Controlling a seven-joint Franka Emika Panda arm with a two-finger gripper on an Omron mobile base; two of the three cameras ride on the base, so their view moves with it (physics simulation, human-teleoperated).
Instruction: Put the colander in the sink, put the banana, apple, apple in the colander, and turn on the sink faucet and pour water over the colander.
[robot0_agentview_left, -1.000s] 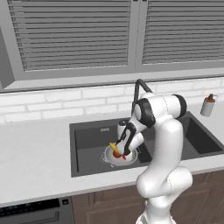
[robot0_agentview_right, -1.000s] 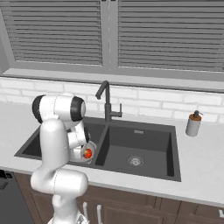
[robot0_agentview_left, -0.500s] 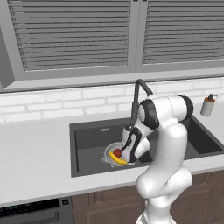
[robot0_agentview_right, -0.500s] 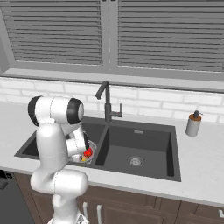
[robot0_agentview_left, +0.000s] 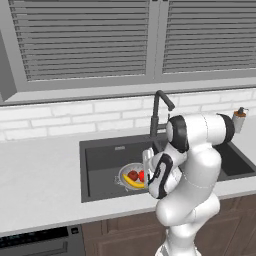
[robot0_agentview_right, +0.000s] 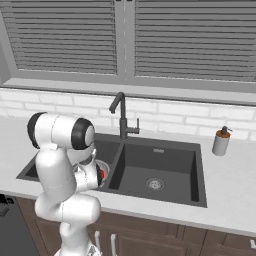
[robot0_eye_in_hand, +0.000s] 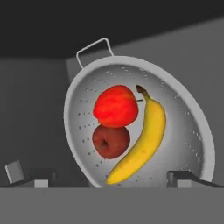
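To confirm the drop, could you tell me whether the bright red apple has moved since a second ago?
No: the bright red apple stayed in the colander, beside the banana.

Left base view: behind arm at 7 o'clock, looks forward-down, far. Right base view: behind at 5 o'clock, same. Both share sink (robot0_agentview_left: 100, 152). Hand view: close above colander (robot0_eye_in_hand: 183, 118), looks down.

the grey-white counter (robot0_agentview_left: 40, 185) holds the dark sink (robot0_agentview_right: 165, 197), with a soap bottle (robot0_agentview_right: 220, 141) standing on its right end.
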